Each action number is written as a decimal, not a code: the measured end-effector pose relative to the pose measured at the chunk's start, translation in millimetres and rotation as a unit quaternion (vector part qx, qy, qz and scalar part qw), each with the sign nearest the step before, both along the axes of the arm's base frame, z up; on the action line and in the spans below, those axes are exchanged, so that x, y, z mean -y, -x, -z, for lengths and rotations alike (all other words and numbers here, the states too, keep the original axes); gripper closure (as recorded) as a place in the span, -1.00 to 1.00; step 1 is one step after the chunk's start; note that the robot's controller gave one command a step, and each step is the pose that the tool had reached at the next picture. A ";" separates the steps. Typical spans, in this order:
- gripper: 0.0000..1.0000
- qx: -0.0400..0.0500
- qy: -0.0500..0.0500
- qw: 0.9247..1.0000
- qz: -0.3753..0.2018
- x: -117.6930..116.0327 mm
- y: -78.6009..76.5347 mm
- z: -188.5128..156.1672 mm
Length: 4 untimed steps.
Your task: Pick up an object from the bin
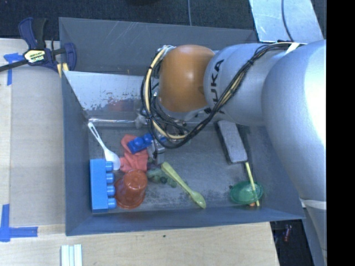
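Lying a little toward 9 o'clock from the middle of the grey bin [75, 165], a small blue piece [137, 144] sits right at the arm's tip. The jaws are just at its 3 o'clock side, down among black and yellow cables [166, 131] under the orange cover [186, 76]. From where I stand I cannot tell whether the jaws are spread or pressed together, nor whether they touch the piece. At 6 o'clock of the blue piece, against it, is a salmon-red crumpled thing [135, 160], and below that a red cup [132, 189]. Right beside the cup at its 9 o'clock, a blue studded block [100, 184] lies along the bin's left wall. A white spoon [102, 146] slants down to the block's top end. At the cup's 3 o'clock lie a dark green bit [157, 176] and a long green spoon [183, 185]. Well apart, toward 3 o'clock, a grey slab [232, 142] lies flat. At 5 o'clock is a green round thing [244, 193] with a yellow stick [250, 177]. The silver arm [266, 87] reaches in from 3 o'clock.
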<state>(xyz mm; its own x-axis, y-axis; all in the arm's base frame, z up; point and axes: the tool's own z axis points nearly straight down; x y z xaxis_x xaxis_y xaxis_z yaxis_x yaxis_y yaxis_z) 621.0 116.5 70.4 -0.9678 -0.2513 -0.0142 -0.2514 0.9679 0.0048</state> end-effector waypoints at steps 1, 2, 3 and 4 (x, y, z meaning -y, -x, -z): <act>-1.00 0.002 0.000 1.000 -0.009 -1.8 0.9 -4.2; -1.00 0.007 -0.002 1.000 -0.001 -2.5 -3.7 -7.2; 1.00 0.004 0.000 1.000 -0.008 -1.5 -0.7 -5.8; 1.00 0.004 0.000 1.000 -0.009 -1.4 -0.6 -5.9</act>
